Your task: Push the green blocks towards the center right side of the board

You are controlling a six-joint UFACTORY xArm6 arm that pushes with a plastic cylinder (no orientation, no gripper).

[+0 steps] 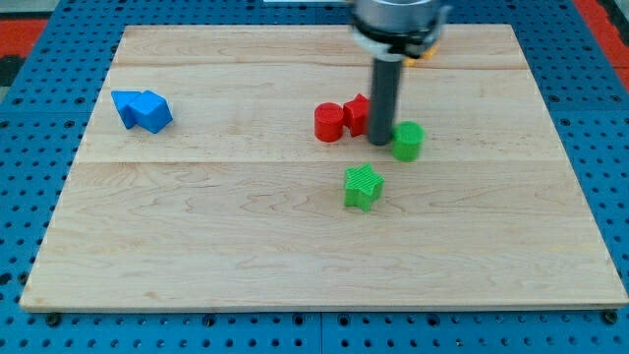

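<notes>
Two green blocks lie a little right of the board's middle. A green cylinder-like block [408, 141] sits just right of my rod. A green star-shaped block [363, 187] lies below it, toward the view's bottom. My tip [380, 142] rests on the board, touching or nearly touching the left side of the green cylinder block. The rod rises from there to the arm's head at the view's top.
A red cylinder [328, 122] and a second red block [356, 113] sit just left of my rod. Two blue blocks [142, 109] lie together at the view's upper left. The wooden board [295, 256] sits on a blue perforated table.
</notes>
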